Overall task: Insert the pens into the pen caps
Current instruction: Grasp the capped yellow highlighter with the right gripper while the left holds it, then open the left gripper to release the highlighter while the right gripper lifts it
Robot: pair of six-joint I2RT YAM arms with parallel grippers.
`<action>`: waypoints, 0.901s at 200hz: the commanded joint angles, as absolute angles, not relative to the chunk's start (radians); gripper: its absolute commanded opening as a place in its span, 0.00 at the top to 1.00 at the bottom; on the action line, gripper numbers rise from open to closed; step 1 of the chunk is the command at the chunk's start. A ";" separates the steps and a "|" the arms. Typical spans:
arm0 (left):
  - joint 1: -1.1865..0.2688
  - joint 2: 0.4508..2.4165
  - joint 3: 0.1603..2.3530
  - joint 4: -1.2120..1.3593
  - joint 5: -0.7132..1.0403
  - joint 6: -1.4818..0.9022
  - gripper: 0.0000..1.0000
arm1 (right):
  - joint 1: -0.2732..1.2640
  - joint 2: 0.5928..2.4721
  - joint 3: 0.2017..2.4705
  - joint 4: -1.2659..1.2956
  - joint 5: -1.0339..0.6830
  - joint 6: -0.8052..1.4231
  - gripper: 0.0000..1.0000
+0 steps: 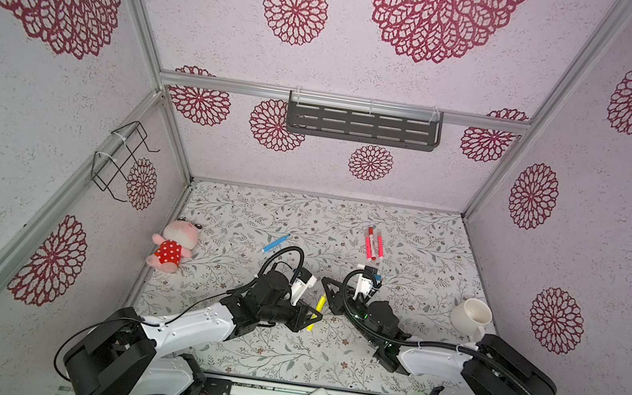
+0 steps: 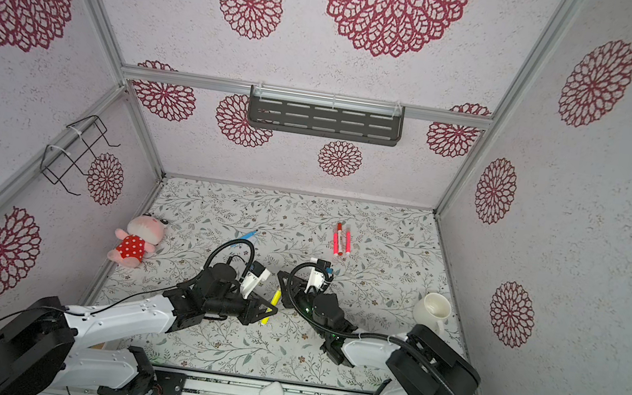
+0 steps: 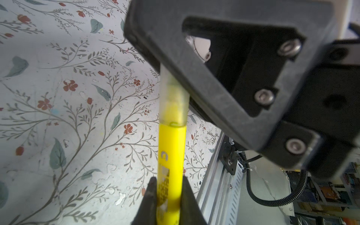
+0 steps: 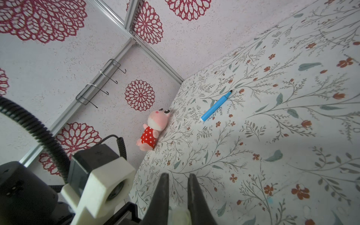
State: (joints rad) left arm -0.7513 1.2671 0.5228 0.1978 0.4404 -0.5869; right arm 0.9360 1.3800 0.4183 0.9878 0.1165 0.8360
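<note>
1. Nearest the front edge, just toward 6 o'clock of the floral table's (image 1: 388, 355) centre, the left gripper (image 3: 168, 178) was pictured clamped on the barrel of the yellow pen (image 3: 171, 152), which was held off the surface.
2. At the pen's far end, a see-through pen cap (image 3: 173, 101) was shown sleeved over the tip. It was pinched between the closed-down jaws of the right gripper (image 4: 178, 176), and its rim was seen close against the barrel's shoulder.
3. The step in hand was judged to be the final seating. Cap and barrel were best kept on one line and pressed straight together. Any sideways load was to be avoided, since the slim pen could be levered out of either grip.
4. Farther off, at 10 o'clock, the blue pen (image 4: 216, 106) was seen lying uncapped, tip bare.
5. At 1 o'clock, the pink and red pens (image 1: 373, 243) were grouped side by side. Whether all were capped could not be told.
</note>
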 commanded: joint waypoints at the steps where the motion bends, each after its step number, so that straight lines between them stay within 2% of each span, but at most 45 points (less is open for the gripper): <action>1: -0.646 1.232 0.590 0.480 0.221 -0.646 1.00 | 0.987 1.260 0.441 0.512 -0.066 0.659 0.74; 16: -0.653 1.236 0.565 0.478 0.220 -0.654 1.00 | 0.921 1.161 0.486 0.414 -0.047 0.597 0.59; 38: -0.674 1.226 0.531 0.478 0.194 -0.664 1.00 | 0.819 1.075 0.539 0.374 -0.091 0.557 0.53; 103: -0.713 1.218 0.526 0.455 0.162 -0.647 1.00 | 0.781 1.169 0.672 0.397 -0.212 0.526 0.54; 180: -0.748 1.261 0.549 0.465 0.150 -0.635 1.00 | 0.778 1.276 0.793 0.405 -0.234 0.502 0.58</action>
